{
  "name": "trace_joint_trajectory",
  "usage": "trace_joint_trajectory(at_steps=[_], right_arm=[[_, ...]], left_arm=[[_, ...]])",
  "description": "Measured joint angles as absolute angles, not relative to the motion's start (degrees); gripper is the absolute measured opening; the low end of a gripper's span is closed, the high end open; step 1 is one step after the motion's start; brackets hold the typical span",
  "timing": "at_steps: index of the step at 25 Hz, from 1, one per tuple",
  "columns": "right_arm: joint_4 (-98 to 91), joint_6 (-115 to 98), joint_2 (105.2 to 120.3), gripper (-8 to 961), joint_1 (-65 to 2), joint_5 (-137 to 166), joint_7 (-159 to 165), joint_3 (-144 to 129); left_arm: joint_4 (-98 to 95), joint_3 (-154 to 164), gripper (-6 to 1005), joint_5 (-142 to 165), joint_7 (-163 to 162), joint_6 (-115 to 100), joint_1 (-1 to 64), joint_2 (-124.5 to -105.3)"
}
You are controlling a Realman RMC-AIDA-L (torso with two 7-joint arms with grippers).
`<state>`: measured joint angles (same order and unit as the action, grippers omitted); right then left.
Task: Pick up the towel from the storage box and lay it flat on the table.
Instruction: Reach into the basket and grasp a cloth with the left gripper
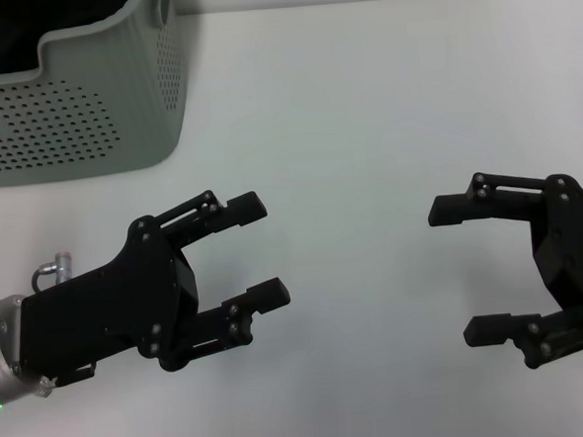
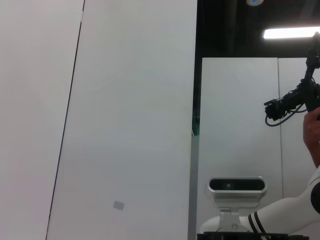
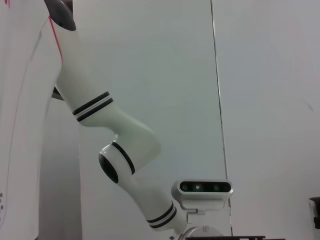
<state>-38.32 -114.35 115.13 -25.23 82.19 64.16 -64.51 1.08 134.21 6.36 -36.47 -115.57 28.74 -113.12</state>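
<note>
My left gripper [image 1: 259, 250] and right gripper [image 1: 463, 270] hover wide apart, empty, over the table [image 1: 363, 95]. The box [image 1: 77, 113] stands far left; its dark inside hides the towel. Judged soft, limp: pinch an edge.
</note>
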Motion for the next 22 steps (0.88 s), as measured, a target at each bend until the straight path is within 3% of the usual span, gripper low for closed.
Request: trace_joint_trajectory(at_steps=[14, 22], right_arm=[[-38.3, -114.0, 115.18, 872, -25.2, 82.2, 64.2, -64.3], [-36.1, -113.5, 115.13, 871, -24.2, 81.7, 63.2, -61.2]], left_arm=[[1.3, 134.1, 722, 5.2, -35.6, -115.2, 28.6, -113.12], [4.6, 127.8, 719, -15.6, -35.7, -110.7, 25.2, -114.93]])
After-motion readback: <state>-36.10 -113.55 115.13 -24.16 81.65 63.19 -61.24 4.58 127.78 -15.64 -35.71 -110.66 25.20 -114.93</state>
